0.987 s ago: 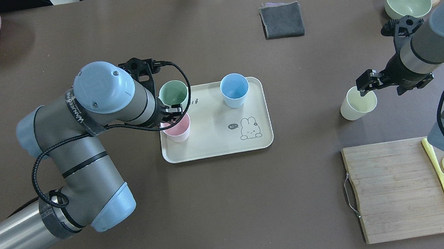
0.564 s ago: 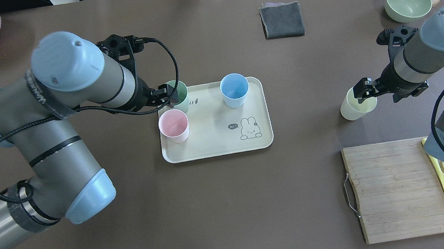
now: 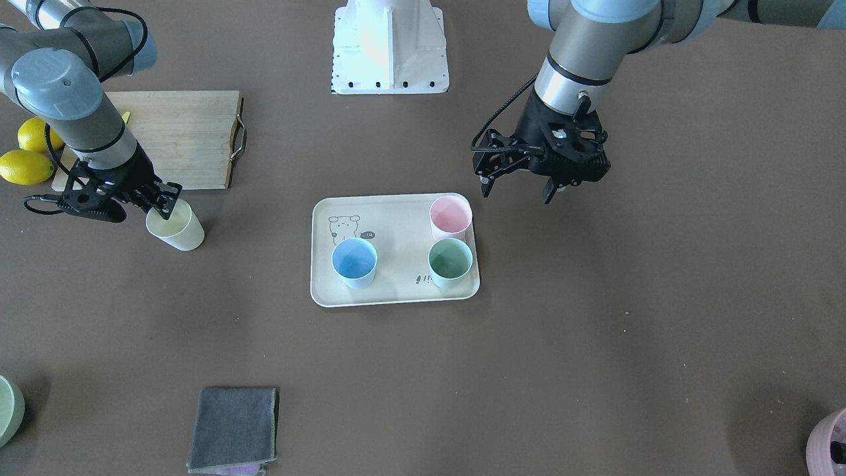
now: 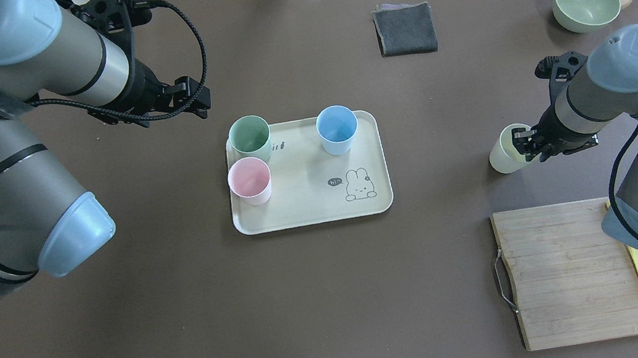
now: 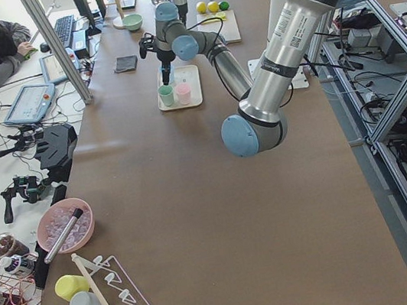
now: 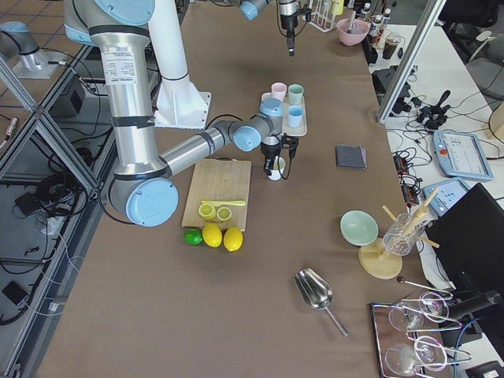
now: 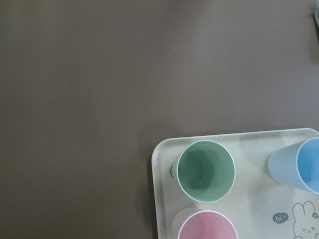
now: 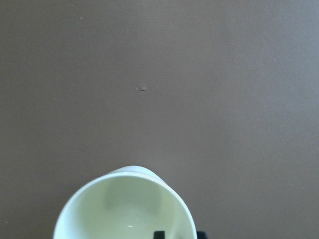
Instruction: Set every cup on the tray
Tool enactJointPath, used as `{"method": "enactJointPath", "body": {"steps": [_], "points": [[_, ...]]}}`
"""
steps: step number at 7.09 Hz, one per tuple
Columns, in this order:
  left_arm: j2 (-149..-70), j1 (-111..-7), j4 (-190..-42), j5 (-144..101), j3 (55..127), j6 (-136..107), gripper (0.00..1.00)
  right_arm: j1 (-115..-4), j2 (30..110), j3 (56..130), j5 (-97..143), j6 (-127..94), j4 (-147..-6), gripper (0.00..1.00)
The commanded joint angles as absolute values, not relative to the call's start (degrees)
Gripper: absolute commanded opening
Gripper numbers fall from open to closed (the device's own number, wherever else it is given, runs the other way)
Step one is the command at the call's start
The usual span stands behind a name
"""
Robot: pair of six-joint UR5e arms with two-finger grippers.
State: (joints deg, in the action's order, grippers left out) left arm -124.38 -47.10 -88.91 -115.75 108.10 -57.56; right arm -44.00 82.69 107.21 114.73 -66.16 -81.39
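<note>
The cream tray [image 4: 310, 202] holds three cups: mint green [image 4: 249, 135], pink [image 4: 249, 180] and blue [image 4: 337, 129]. My left gripper [image 4: 197, 99] is open and empty, above the table behind the tray's left corner, clear of the cups. The pale yellow cup [image 4: 504, 152] stands on the bare table to the right of the tray. My right gripper [image 4: 525, 144] is closing on its rim. In the right wrist view one finger [image 8: 158, 234] is inside the cup [image 8: 122, 209] and the other is outside.
A wooden cutting board [image 4: 563, 269] with lemon slices and a yellow knife lies in front of the yellow cup. A grey cloth [image 4: 405, 29] and a green bowl [image 4: 586, 2] lie further back. Whole lemons [image 3: 26, 152] sit by the board.
My left gripper left the pink cup on the tray, then rose and drew back to the left. My right gripper came down over the yellow cup's rim.
</note>
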Motion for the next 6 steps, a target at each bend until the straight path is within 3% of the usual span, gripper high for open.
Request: {"method": "enactJointPath", "body": {"steps": [1, 4, 6], "points": [[-121.8, -53.1, -84.8, -119.1, 109.3, -47.5, 0.98, -43.9, 80.6, 109.5, 115.3, -68.9, -81.9, 0.00], [-111.3, -64.3, -84.5, -125.9, 110.2, -26.7, 0.98, -44.4, 67.5, 111.5, 117.8, -75.3, -95.4, 0.00], [-104.7, -72.6, -84.3, -128.6, 105.9, -11.7, 0.98, -39.2, 60.9, 110.7, 116.0, -82.9, -97.6, 0.00]]}}
